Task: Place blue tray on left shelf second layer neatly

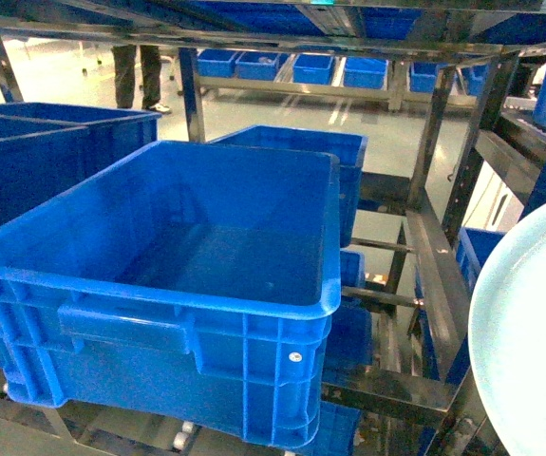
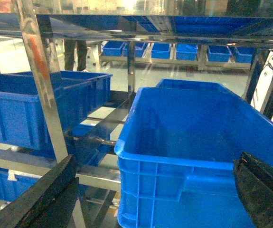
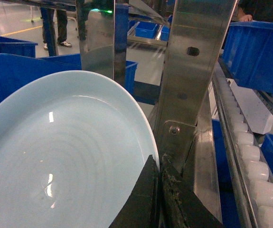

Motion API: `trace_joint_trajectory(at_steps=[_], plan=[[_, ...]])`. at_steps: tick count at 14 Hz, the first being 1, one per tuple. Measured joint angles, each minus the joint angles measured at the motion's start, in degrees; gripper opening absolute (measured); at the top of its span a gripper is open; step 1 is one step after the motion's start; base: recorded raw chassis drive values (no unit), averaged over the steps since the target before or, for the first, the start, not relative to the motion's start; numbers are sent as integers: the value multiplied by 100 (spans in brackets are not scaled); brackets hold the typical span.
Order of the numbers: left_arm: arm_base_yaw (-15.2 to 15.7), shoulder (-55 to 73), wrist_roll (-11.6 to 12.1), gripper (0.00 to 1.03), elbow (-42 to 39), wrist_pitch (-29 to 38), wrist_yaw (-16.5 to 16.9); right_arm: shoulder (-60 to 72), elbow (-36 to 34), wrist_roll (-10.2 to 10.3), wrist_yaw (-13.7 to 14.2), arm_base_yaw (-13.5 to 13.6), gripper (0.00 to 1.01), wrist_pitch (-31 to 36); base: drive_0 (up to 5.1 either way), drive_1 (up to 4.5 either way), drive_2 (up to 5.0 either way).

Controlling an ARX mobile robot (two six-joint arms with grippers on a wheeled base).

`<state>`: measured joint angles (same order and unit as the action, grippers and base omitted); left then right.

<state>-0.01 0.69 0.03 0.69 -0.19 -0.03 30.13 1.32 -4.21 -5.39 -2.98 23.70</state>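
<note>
Between the closed fingers of the right gripper [image 3: 157,178] sits the rim of the blue tray [image 3: 60,156], a pale round plate whose glossy face spreads out to the gripper's left; the head view shows the same tray at its right edge, tilted up on its side. Just ahead of the gripper and to its right rises a steel upright [image 3: 193,71] of the rack, close to the tray's rim, and beyond it a track of white rollers [image 3: 250,156] runs away under a dark blue crate [image 3: 259,47]. The left gripper [image 2: 145,190] hangs with its two black fingers [image 2: 36,199] spread wide and nothing between them. Straight in front of it a large blue crate [image 2: 193,142] fills the shelf level [image 2: 98,178], standing squarely in the way, with a second crate [image 2: 27,109] to its left past another upright [image 2: 43,90] and a third behind. Far off across the shiny floor a row of small blue bins [image 2: 174,50] lines a low rack, and a person's legs [image 2: 74,52] stand nearby.
</note>
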Motion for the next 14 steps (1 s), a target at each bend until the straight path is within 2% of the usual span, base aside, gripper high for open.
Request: trace_joint_trajectory(at_steps=[5, 8, 11, 14], plan=[[0, 0, -2, 98, 0, -7, 2, -22, 0, -13, 0, 4, 2, -17, -5, 147, -156], [0, 0, 0, 98, 0, 7, 2, -22, 0, -15, -7, 4, 2, -35, -235, 514, -236], [0, 0, 0, 98, 0, -4, 0, 9, 0, -17, -85, 37, 2, -33, 0, 0, 0], [0, 0, -2, 98, 0, -7, 7, 4, 0, -17, -76, 37, 2, -26, -384, 193, 193]])
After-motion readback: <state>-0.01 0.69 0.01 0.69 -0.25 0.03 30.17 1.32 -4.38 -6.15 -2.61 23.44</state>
